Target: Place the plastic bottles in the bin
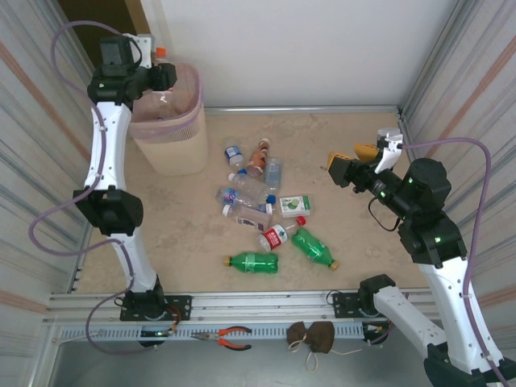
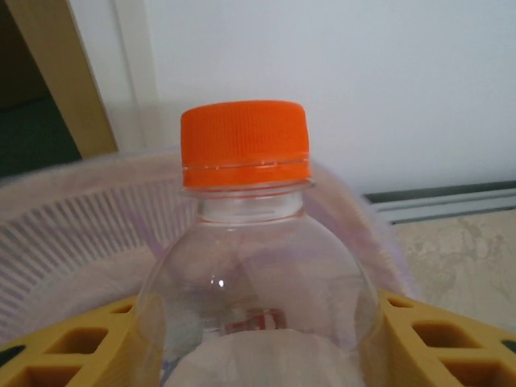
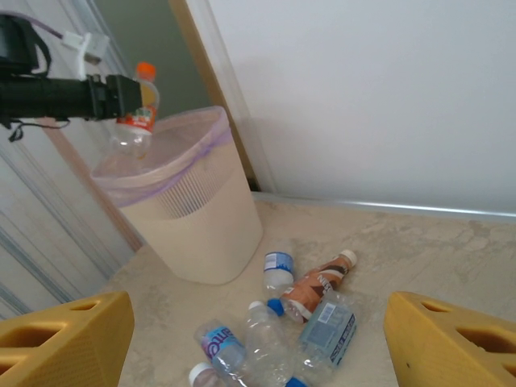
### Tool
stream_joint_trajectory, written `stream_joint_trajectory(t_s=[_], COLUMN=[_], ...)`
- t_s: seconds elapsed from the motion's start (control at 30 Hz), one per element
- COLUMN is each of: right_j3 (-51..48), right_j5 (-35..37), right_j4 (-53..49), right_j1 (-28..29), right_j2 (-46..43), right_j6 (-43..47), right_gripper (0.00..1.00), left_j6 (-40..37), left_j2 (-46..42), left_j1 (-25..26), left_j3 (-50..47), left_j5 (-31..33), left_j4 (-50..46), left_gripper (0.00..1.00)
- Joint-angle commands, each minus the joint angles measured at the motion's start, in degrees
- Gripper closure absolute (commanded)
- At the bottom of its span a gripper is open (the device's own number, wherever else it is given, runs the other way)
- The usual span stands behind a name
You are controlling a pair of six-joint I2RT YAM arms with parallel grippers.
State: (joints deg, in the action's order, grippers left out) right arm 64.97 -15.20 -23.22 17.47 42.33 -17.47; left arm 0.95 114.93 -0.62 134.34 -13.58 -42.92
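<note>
Closed in by a white back wall (image 1: 306,48) and ribbed grey side walls (image 1: 32,121); below, a pale marbled tabletop (image 1: 355,234), bare along its right edge. In the far left corner, a tall beige bin (image 1: 173,153), lined with a pink bag (image 3: 173,149) folded over the rim. Above its mouth, the left gripper (image 1: 164,78), pinching a clear bottle (image 3: 137,113) around the upper part: upright, long axis near vertical, orange cap (image 2: 244,133) on top, base hanging over the bag's opening. Off to the right, the right gripper (image 1: 343,167), yellow fingers (image 3: 68,339) spread wide with nothing between them, facing the bin and the pile. Near the middle of the table, a scatter of bottles (image 1: 246,193) lying on their sides, long axes every which way. Nearest the front, a green bottle (image 1: 252,261) lying crosswise, cap to the left, and a second green bottle (image 1: 313,247) lying slantwise, cap toward the near right.
</note>
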Motion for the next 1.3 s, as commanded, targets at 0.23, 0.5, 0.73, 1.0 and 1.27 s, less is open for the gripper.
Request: stream_joint_trajectory(t_s=[0.23, 0.5, 0.73, 1.0, 1.27], right_j3=[0.64, 0.51, 0.31, 0.43, 1.03], right_j5=[0.0, 0.0, 0.28, 0.66, 0.21], right_j4=[0.53, 0.25, -0.12, -0.86, -1.8], right_j1=[-0.38, -0.42, -0.42, -0.42, -0.42], right_j2=[-0.4, -0.44, -0.9, -0.93, -0.45], right_j6=[-0.02, -0.19, -0.19, -0.02, 0.25], right_gripper=[0.2, 0.2, 0.2, 0.2, 0.2], left_j6=[1.26, 1.58, 1.55, 2.19, 2.02], left_j2=[4.37, 5.56, 9.62, 9.7, 6.22], left_j1=[-0.13, -0.14, -0.16, -0.11, -0.15], left_j3=[-6.31, -14.42, -14.9, -14.84, -11.79], left_j5=[-1.3, -1.3, -1.09, -1.53, -1.97], left_j4=[-3.38, -2.12, -2.72, -2.63, -3.75], left_gripper=[0.62, 0.59, 0.54, 0.42, 0.32])
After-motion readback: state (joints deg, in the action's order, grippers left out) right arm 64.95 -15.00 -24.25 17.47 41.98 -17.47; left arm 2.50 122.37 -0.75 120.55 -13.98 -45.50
